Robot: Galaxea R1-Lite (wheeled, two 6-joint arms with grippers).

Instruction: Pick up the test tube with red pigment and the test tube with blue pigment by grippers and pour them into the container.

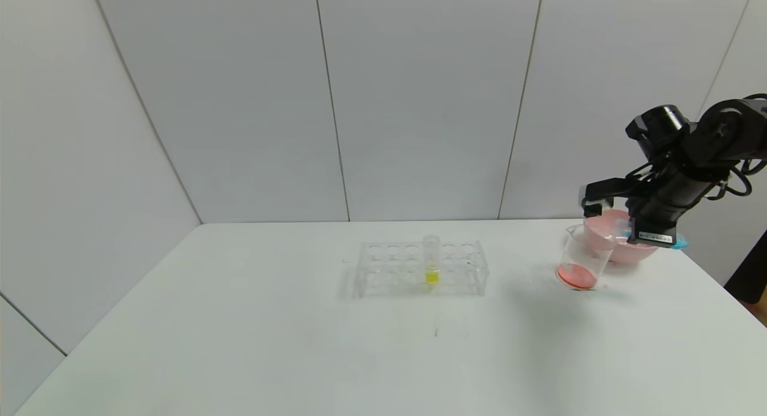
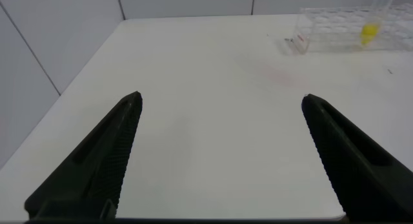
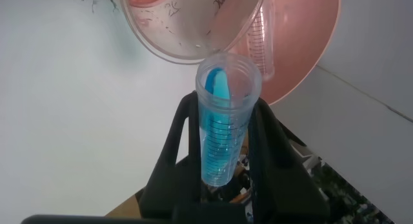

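Already the beaker [image 1: 580,261] holds red liquid; the right gripper [image 3: 226,130], clamped on the blue tube [image 3: 221,127], tips it at the rim. Blue remains unpoured. The left gripper [image 2: 219,130] hangs wide open, empty.

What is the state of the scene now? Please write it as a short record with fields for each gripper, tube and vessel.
right gripper: shut on the test tube with blue pigment, tilted with its mouth toward the beaker rim
left gripper: open, idle over bare table
beaker: clear, red liquid in its bottom, in front of the pink bowl
pink bowl: an empty tube lies inside it in the right wrist view
tube rack: holds one tube with yellow liquid
blue poured: not yet visible
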